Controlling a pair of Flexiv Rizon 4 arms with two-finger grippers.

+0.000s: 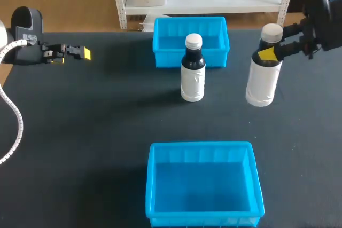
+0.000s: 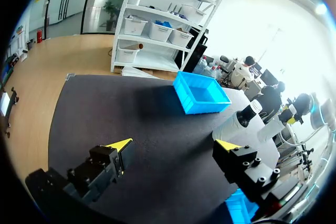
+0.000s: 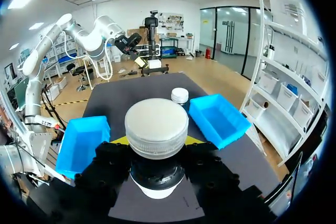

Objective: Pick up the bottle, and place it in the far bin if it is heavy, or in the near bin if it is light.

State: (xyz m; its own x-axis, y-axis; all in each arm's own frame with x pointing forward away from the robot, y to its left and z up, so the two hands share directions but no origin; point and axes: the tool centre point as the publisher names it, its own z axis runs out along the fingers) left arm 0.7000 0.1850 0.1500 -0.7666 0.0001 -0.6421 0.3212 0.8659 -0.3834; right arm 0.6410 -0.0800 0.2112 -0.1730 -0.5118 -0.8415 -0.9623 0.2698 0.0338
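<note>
At the upper right of the head view, a white plastic bottle with a pale cap (image 1: pixel 263 81) is clamped at its neck by the right gripper (image 1: pixel 271 52). A dark-necked, white-labelled bottle (image 1: pixel 193 76) stands mid-frame on the black table (image 1: pixel 80 132), just before the blue far bin (image 1: pixel 160 46). The blue near bin (image 1: pixel 151 185) lies at lower centre. At upper left, the left gripper (image 1: pixel 83 53) is spread apart, holding nothing.

In the left wrist view, only bare table is seen between the parted fingers (image 2: pixel 105 163).

In the right wrist view, the capped bottle (image 3: pixel 156 127) is pinched between both fingers.

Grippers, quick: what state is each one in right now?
Left gripper: open, holding nothing.
Right gripper: closed on the white bottle, gripping it just below the cap.
</note>
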